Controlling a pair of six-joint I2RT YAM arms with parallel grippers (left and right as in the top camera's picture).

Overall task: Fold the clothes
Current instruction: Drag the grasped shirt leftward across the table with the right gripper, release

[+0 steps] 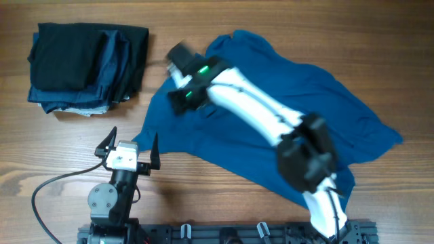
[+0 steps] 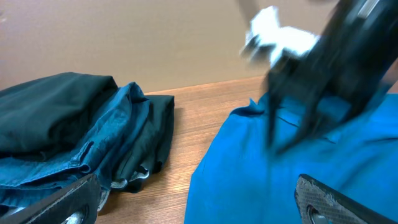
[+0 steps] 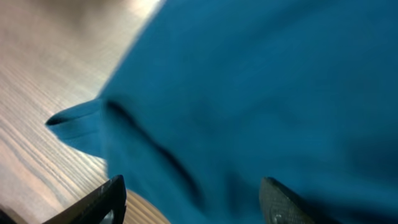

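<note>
Light was even, no glare; right arm (image 1: 247, 105) was motion-blurred at overhead's centre; right wrist view was soft throughout.

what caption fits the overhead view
Right gripper open over the rumpled blue shirt, left gripper open by its edge

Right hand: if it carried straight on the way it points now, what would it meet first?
Most likely the blue polo shirt. In the wrist view its fabric fills the space ahead between the open fingers of the right hand, with bare table only off to one side. How near it is stays unclear.
</note>
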